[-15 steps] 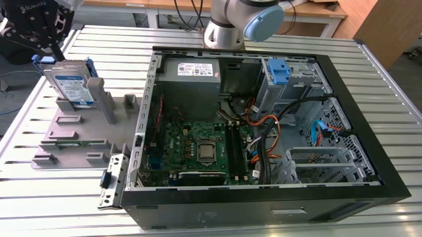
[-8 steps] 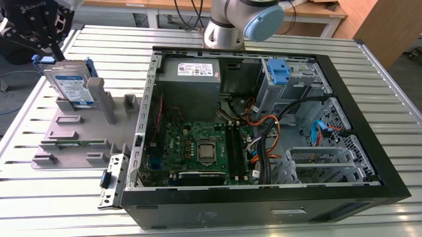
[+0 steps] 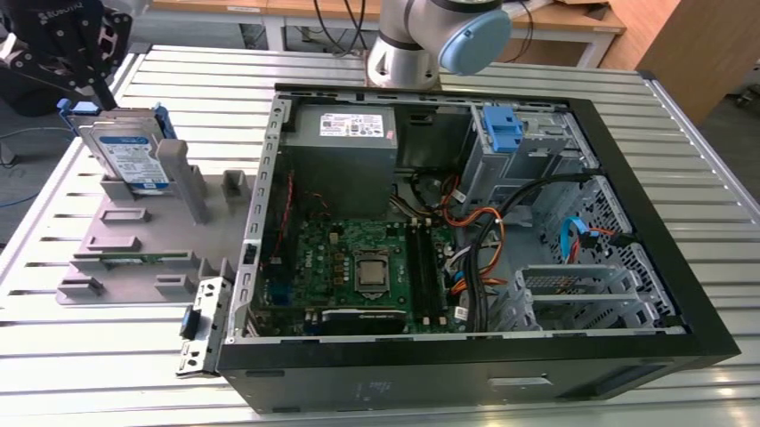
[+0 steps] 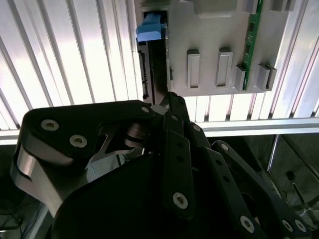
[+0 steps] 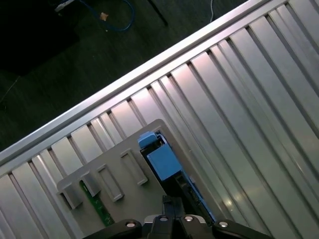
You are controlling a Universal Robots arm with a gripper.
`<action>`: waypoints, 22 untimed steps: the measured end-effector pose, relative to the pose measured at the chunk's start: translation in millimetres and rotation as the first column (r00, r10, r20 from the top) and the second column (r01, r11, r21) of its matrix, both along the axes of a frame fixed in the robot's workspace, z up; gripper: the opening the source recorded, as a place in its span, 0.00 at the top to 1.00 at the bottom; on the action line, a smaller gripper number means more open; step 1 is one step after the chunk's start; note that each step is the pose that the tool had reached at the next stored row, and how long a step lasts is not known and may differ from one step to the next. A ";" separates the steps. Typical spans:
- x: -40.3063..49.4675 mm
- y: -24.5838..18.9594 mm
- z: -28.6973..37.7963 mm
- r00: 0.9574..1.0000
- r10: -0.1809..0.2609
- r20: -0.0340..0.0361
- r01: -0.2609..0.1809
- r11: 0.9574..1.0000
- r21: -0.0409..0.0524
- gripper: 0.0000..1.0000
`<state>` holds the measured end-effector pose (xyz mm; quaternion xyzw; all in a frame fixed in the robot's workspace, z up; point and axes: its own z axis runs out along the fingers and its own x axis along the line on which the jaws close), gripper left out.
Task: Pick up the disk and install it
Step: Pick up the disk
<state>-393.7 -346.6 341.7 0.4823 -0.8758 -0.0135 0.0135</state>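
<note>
Arm (image 3: 418, 40): grey joint with a blue cap, at the table's (image 3: 95, 356) far edge.
Claw (image 3: 102, 96): black, pointing down near the table's far corner on the exterior view's left.
Fingers (image 4: 174, 119): pressed together in both wrist views.

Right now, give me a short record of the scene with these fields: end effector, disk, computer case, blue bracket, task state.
end effector: at the disk's top edge, contact unclear
disk: upright in the grey holder, outside the case
computer case: open, to the exterior view's right of the holder
blue bracket: upright in the case's drive bay
task state: disk not yet installed
</note>
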 end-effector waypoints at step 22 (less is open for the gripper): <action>0.0 0.0 -1.1 0.946 0.325 0.000 -0.325 0.946 0.000 0.89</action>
